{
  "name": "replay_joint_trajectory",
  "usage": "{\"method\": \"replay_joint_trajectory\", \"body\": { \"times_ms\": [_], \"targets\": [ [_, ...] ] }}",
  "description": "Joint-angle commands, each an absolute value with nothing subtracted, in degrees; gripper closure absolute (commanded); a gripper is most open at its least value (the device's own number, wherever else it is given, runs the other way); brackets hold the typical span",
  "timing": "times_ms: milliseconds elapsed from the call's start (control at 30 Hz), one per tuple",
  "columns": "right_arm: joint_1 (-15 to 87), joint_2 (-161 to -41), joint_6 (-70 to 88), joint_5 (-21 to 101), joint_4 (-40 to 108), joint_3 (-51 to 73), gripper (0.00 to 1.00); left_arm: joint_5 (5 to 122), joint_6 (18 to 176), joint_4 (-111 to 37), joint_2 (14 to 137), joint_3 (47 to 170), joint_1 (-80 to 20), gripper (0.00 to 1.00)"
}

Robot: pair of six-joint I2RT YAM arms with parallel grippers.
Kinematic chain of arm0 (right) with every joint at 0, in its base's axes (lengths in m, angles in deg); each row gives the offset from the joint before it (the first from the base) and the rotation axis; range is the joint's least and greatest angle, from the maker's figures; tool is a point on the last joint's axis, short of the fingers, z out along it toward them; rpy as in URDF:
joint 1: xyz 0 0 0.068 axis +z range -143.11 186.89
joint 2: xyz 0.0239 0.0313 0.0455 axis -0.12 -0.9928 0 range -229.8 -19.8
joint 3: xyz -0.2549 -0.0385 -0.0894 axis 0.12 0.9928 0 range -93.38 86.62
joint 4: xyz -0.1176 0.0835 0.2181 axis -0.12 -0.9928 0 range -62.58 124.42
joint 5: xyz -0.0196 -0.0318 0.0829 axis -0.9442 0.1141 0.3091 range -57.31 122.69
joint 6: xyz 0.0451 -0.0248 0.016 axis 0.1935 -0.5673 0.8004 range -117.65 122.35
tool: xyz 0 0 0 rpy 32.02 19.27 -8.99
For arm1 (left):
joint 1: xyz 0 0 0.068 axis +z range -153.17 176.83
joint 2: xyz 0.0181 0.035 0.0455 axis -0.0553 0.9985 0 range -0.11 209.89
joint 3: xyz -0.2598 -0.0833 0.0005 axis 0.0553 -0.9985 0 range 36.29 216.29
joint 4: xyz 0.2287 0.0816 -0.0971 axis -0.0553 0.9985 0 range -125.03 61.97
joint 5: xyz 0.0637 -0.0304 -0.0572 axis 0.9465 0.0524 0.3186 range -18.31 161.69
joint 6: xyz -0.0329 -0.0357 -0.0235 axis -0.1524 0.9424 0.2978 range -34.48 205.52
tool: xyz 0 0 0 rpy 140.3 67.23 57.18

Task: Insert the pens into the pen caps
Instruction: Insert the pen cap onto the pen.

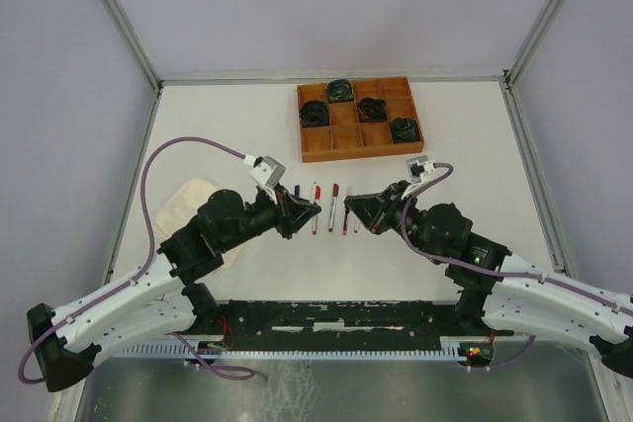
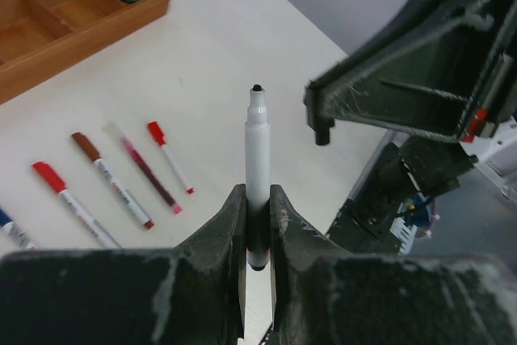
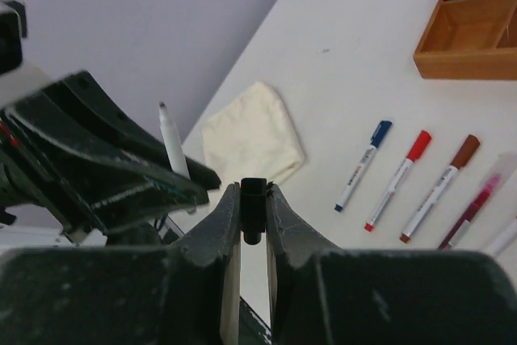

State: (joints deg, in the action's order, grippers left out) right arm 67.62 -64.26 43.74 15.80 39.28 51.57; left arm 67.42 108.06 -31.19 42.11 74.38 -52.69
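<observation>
Fingers (image 2: pixel 229 236) of the left gripper (image 2: pixel 257 193) pinch an uncapped black pen (image 2: pixel 257 143) by its rear end. The right gripper (image 3: pixel 253 190) clamps a black cap (image 3: pixel 253 209). They face each other mid-table (nearer the near edge), flanking the other pens (image 1: pixel 315 207) lying in a row.

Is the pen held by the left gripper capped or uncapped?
Uncapped. The pen in the left gripper shows a bare black tip; the right gripper holds the black cap apart from it.
</observation>
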Motion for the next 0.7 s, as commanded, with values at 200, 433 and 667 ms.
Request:
{"method": "replay_joint_trajectory", "body": {
  "times_ms": [200, 433, 667],
  "targets": [
    [67.5, -58.3, 46.1, 9.1, 57.2, 53.8, 1.0, 69.7, 110.6, -44.4, 48.2, 75.5, -63.6, 0.97],
    [67.5, -57.6, 46.2, 9.4, 58.8, 53.8, 1.0, 68.4, 109.5, -44.7, 50.7, 76.4, -65.1, 0.97],
    [67.5, -60.1, 45.6, 13.9, 58.1, 51.8, 1.0, 68.7, 109.5, -45.2, 51.0, 76.4, -65.8, 0.97]
  ]
}}
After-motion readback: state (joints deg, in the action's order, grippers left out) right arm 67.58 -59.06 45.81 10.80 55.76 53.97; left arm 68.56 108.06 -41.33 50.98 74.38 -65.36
